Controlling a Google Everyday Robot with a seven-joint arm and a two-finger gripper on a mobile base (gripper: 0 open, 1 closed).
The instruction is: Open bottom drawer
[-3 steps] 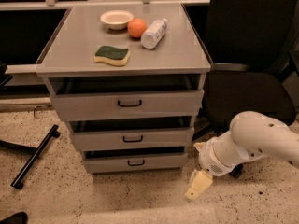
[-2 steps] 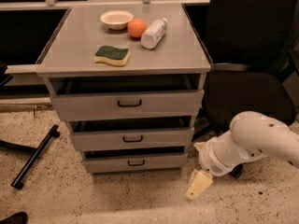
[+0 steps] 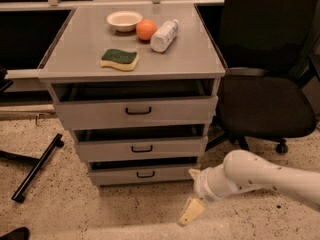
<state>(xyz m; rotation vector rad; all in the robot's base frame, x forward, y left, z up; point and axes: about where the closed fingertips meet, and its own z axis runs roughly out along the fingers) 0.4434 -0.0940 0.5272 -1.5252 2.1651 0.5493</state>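
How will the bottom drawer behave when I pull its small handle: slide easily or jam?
The bottom drawer looks like rigid metal, so it should probably slide straight out without flexing. Its handle is small and central, so a skewed pull may jam it. The gripper sits low, beside its right corner.

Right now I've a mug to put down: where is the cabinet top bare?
Bare: front right, between sponge and edge, in front of bottle; left strip beside bowl. Crowded: back centre, around the orange. Claw is low, beside the bottom drawer.
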